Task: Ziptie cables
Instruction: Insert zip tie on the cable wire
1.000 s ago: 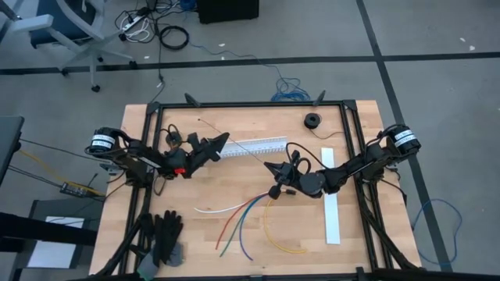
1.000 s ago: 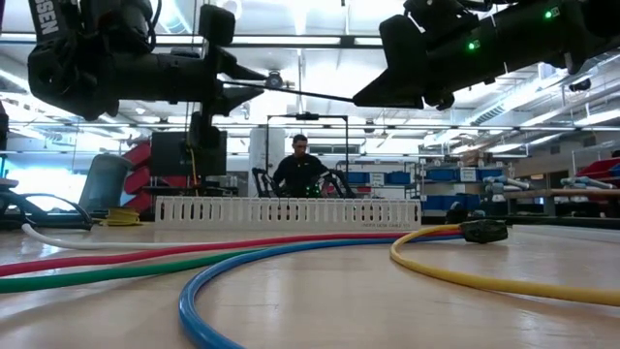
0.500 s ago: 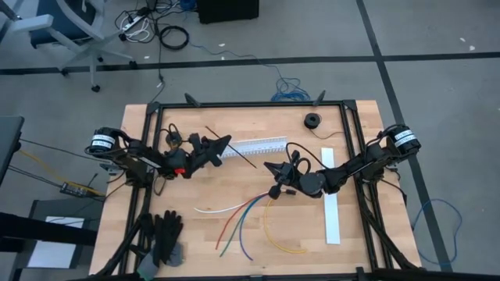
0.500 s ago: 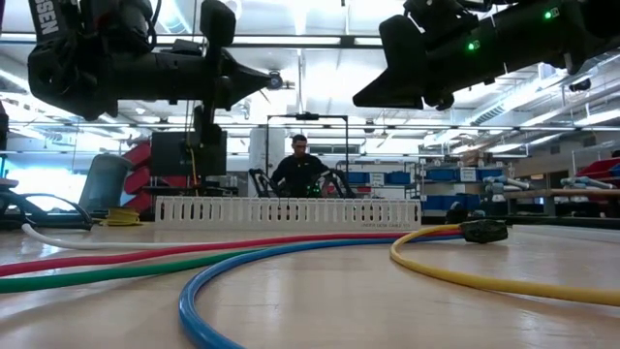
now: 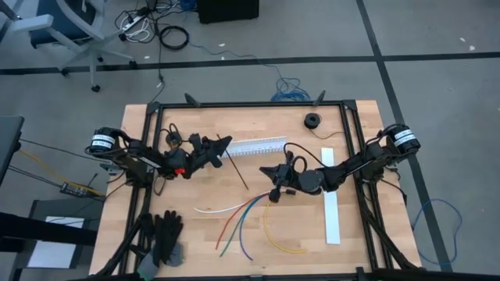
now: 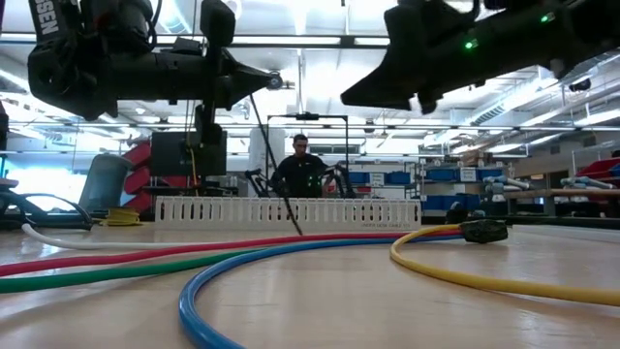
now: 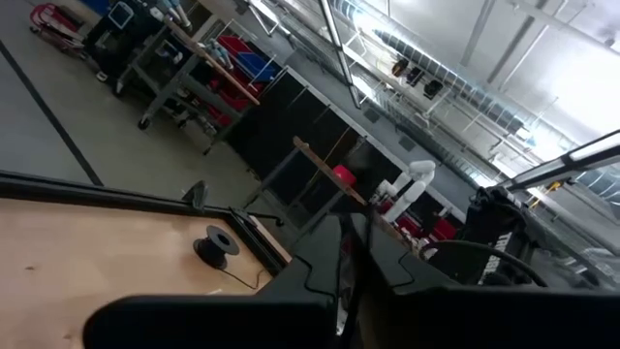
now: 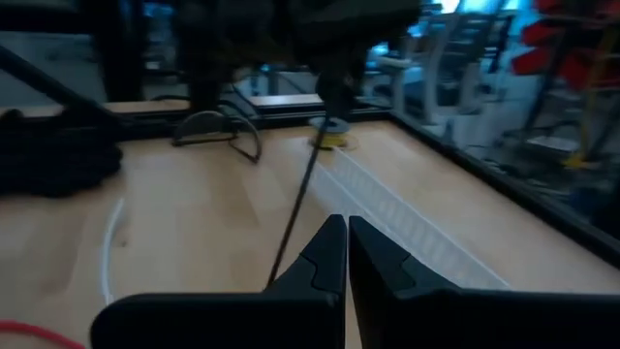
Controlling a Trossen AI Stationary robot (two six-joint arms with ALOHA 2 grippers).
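The bare wood between the left gripper (image 5: 226, 141) and the right gripper (image 5: 266, 168) was crossed by a thin dark strip (image 5: 237, 172) hanging from the left one toward five o'clock. At the strip's twelve o'clock the white slotted channel (image 5: 258, 147) blocked the way; at six o'clock the cables (image 5: 242, 211) fanned across the wood. At the table's seven o'clock lay black gloves (image 5: 162, 236), at three o'clock a flat white strip (image 5: 331, 209), at one o'clock a dark spool (image 5: 313, 120).

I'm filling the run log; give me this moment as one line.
left gripper: shut on zip tie, tip on table | right gripper: shut, empty, raised | cables: loose
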